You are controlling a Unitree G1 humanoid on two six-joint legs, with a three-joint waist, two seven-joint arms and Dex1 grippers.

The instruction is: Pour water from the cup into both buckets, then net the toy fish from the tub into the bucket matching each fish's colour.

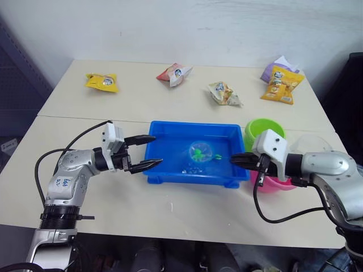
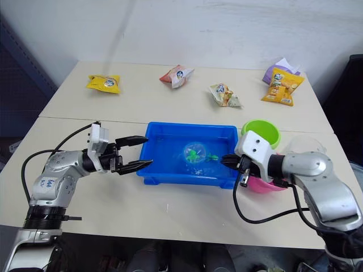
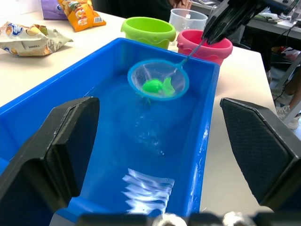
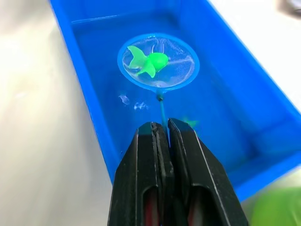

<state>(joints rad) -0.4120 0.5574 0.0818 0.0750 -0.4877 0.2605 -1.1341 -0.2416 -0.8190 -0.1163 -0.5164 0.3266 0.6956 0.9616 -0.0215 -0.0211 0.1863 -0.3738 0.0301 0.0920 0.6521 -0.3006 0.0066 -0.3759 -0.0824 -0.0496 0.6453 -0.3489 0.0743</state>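
Observation:
The blue tub [image 1: 170, 173] sits mid-table with water in it. My right gripper [image 1: 238, 160] is at the tub's right end, shut on the thin handle of the net [image 4: 157, 61]. The net's light blue hoop hangs over the tub with a green toy fish [image 4: 146, 61] inside it. Another small green fish [image 4: 190, 123] lies in the water below the handle. My left gripper [image 1: 148, 152] is open at the tub's left end, holding nothing. The green bucket [image 1: 265, 129] and the pink bucket [image 1: 272, 184] stand right of the tub, and the clear cup [image 3: 188, 20] stands to the right of them.
Snack bags lie along the table's far side: yellow [image 1: 102, 81], red and white [image 1: 174, 73], pale [image 1: 224, 93], orange [image 1: 282, 84] and purple [image 1: 278, 67]. A seam [image 1: 74, 118] runs across the table behind the tub.

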